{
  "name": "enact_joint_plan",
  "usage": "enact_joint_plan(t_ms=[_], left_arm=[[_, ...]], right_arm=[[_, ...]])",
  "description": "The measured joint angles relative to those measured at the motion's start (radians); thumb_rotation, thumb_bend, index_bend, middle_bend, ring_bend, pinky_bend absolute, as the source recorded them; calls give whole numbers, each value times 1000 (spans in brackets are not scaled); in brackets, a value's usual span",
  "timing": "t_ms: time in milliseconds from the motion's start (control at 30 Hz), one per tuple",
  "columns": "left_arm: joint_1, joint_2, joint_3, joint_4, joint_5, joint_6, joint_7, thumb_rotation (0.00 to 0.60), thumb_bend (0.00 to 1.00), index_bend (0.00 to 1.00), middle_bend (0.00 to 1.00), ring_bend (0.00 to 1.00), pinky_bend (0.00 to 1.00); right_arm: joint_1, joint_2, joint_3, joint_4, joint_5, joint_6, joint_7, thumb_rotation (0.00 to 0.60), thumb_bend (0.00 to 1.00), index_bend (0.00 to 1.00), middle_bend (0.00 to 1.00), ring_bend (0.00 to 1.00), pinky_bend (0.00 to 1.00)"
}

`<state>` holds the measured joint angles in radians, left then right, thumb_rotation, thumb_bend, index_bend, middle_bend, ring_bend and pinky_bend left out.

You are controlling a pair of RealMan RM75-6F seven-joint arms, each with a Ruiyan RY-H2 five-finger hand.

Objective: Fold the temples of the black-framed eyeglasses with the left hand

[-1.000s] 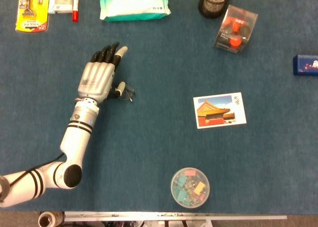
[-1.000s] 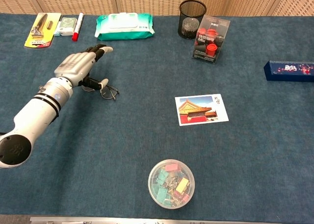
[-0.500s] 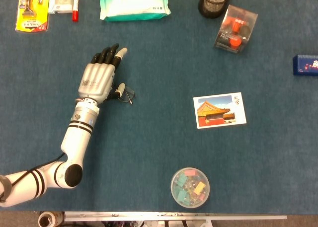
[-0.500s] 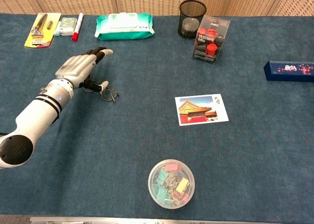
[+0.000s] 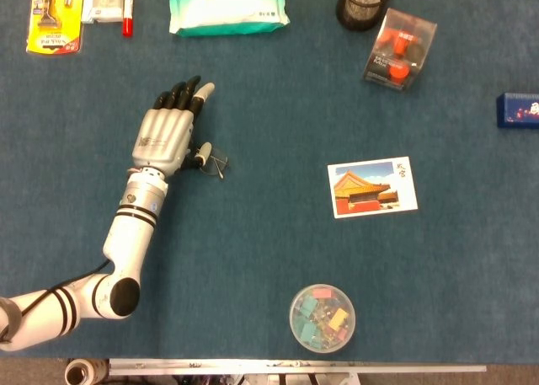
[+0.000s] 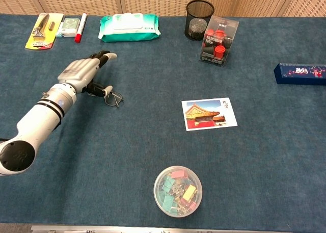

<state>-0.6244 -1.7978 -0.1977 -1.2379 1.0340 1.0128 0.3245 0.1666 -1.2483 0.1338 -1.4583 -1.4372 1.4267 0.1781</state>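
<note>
The black-framed eyeglasses (image 5: 216, 159) lie on the blue table cloth, partly hidden under my left hand (image 5: 164, 135). The hand hovers flat above them, palm down, with its fingers stretched out toward the far side. Its thumb (image 5: 200, 155) reaches down to the frame and looks to be touching it. In the chest view the eyeglasses (image 6: 113, 97) stick out to the right of the left hand (image 6: 80, 71); one lens and a thin temple show. Whether the temples are folded cannot be made out. My right hand appears in neither view.
A postcard (image 5: 372, 187) lies at centre right and a round tub of clips (image 5: 322, 318) near the front edge. Along the far side stand a razor pack (image 5: 55, 16), a marker (image 5: 128, 6), a wipes pack (image 5: 227, 4), a mesh cup (image 5: 365, 2), a clear box (image 5: 399, 50) and a blue box (image 5: 518, 110).
My left hand has hardly moved, its thumb staying at the eyeglasses. The eyeglasses have hardly shifted.
</note>
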Motion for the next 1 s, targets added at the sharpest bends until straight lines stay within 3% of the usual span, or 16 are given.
enact_joint_plan(t_ms=[300, 500, 667, 800, 1000], left_arm=[[3, -1, -1, -3, 5, 3, -11, 600, 358, 70, 0, 0, 103], [11, 29, -7, -64, 42, 51, -13, 600, 358, 70, 0, 0, 103], [29, 96, -7, -168, 100, 120, -7, 600, 358, 71, 0, 0, 104], [55, 176, 0, -238, 163, 172, -31, 600, 358, 130, 26, 3, 108], [96, 256, 26, -265, 254, 211, -178, 600, 358, 174, 70, 28, 152]], right_arm=[[1, 1, 2, -1, 0, -1, 5, 600, 602, 577, 521, 420, 657], [5, 5, 7, -9, -7, 4, 8, 600, 602, 577, 521, 420, 657], [7, 18, 11, -34, -19, 18, -6, 600, 602, 577, 521, 420, 656], [6, 30, 12, -60, -24, 27, -29, 600, 602, 577, 521, 420, 656], [5, 46, 8, -89, -30, 28, -74, 600, 602, 577, 521, 420, 656]])
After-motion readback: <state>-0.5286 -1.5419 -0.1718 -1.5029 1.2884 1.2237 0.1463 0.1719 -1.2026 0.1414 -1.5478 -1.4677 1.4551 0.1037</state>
